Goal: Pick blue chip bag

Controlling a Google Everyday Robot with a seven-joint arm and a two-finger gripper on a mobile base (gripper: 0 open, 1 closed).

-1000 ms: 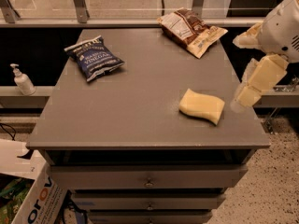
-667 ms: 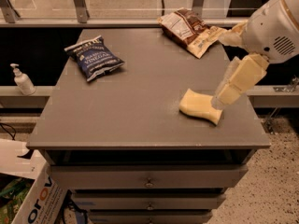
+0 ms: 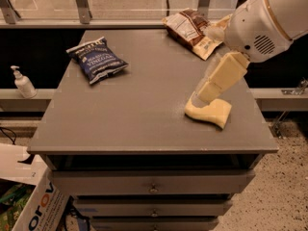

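The blue chip bag [image 3: 97,59] lies flat on the back left of the grey table top [image 3: 139,109], white "VINEGAR" lettering facing up. My gripper [image 3: 202,93], cream-coloured under a large white arm, hangs over the right side of the table. It is well above the yellow sponge [image 3: 210,112] and hides part of it. It is far to the right of the blue bag and holds nothing that I can see.
A brown-and-cream snack bag [image 3: 190,30] lies at the back right, partly behind the arm. A soap dispenser [image 3: 22,82] stands on a ledge to the left. Drawers [image 3: 153,183] are below the top. A cardboard box [image 3: 33,206] sits on the floor at lower left.
The arm has moved left from beyond the table's right edge to over the table, and the gripper now hangs above the sponge. The bags and sponge have not moved.
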